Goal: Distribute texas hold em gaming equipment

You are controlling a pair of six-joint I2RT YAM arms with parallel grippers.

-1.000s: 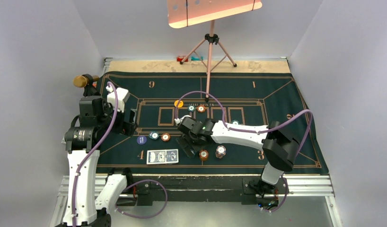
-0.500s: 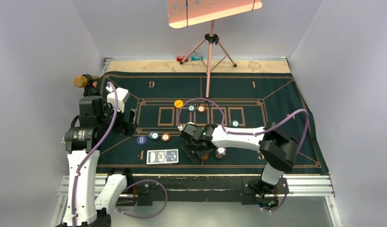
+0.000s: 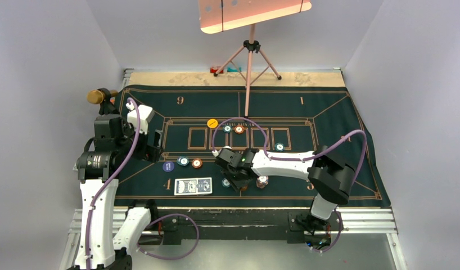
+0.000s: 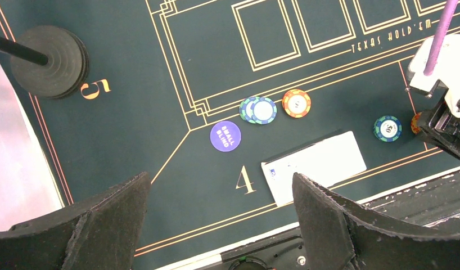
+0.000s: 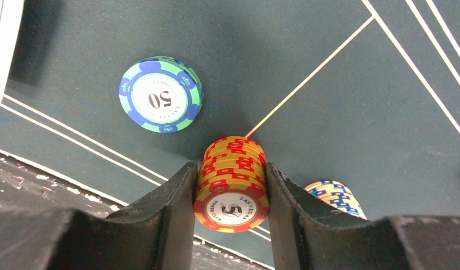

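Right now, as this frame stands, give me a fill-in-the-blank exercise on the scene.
The right gripper pinches the orange stack, whose top chip is marked ____.
The green chip lying flat beside it is marked ____.
The blue disc reads SMALL ____.
The cards lie next to the number ____ printed on the mat.
Missing words: 5; 50; BLIND; 4.

Chips and cards on the green felt mat (image 4: 132, 101), seen past the left pincer (image 4: 220, 179), its jaws spread wide.
A purple small-blind disc (image 4: 225, 136) lies near two overlapping teal chips (image 4: 258, 109) and an orange-and-white chip (image 4: 296, 103). The playing cards (image 4: 313, 167) lie below them. A lone teal chip (image 4: 387, 128) sits beside a half-hidden orange chip (image 4: 415, 122) at the right arm (image 4: 436, 62).
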